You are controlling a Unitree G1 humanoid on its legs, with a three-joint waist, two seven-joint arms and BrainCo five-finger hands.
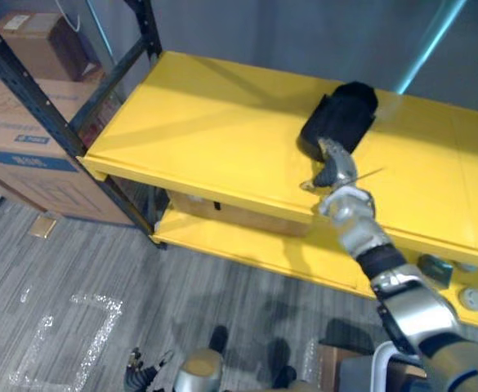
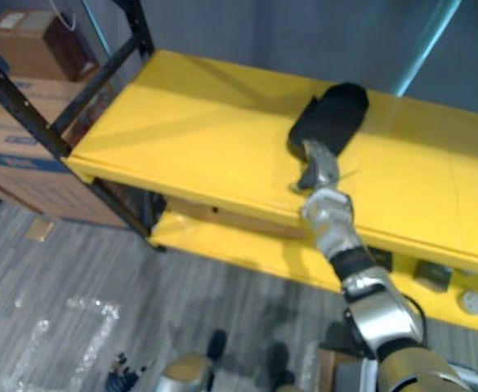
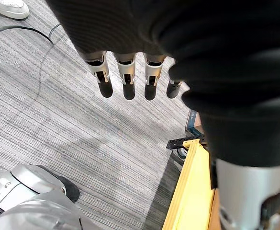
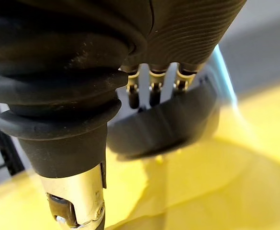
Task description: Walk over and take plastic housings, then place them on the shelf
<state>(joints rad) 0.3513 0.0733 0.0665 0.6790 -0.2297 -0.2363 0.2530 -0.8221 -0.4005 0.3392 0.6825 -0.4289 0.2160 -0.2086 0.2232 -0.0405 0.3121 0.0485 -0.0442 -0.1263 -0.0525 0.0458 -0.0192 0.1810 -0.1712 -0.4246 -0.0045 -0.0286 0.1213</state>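
Note:
A black plastic housing (image 1: 341,114) lies on the top yellow shelf board (image 1: 214,131), right of its middle. My right hand (image 1: 334,169) reaches over the shelf's front edge to the housing's near end. In the right wrist view its fingers (image 4: 151,88) are fairly straight, with their tips at the housing's rim (image 4: 168,124); the thumb stands off to the side, and nothing is clasped. Down by my side, my left hand hangs over the grey floor with its fingers (image 3: 127,79) straight and nothing in them.
Black uprights (image 1: 34,90) carry the shelf at its left end, with cardboard boxes (image 1: 26,155) behind them. The lower yellow board (image 1: 247,245) holds a brown box and small round parts (image 1: 471,296) at the right. A person's white shoe (image 3: 8,7) shows on the floor.

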